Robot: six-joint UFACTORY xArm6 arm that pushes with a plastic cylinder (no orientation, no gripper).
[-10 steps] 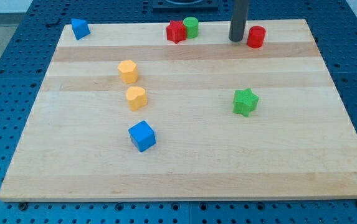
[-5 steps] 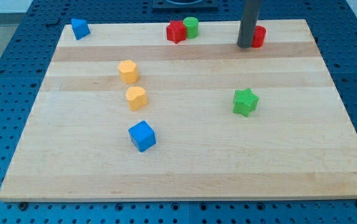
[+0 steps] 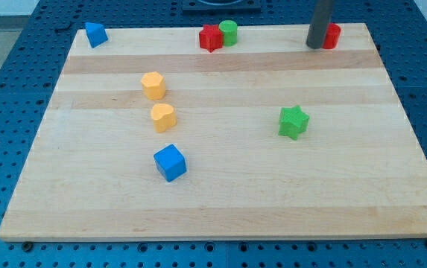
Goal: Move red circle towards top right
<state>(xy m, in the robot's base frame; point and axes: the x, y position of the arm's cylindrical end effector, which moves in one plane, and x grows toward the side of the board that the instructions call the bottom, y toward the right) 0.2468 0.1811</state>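
The red circle [image 3: 333, 35] stands near the board's top edge, toward the view's top right, partly hidden behind the rod. My tip [image 3: 317, 45] rests on the board against the red circle's left side. The dark rod rises from the tip out of the view's top.
A red star [image 3: 210, 37] and a green circle [image 3: 229, 32] sit together at the top middle. A blue block [image 3: 95, 33] is at the top left. Two orange blocks [image 3: 153, 85] [image 3: 162, 117] and a blue cube [image 3: 170, 162] lie left of centre. A green star [image 3: 293, 121] lies right of centre.
My tip has moved to the right and slightly up along the top edge. The red circle has slid right and up with it.
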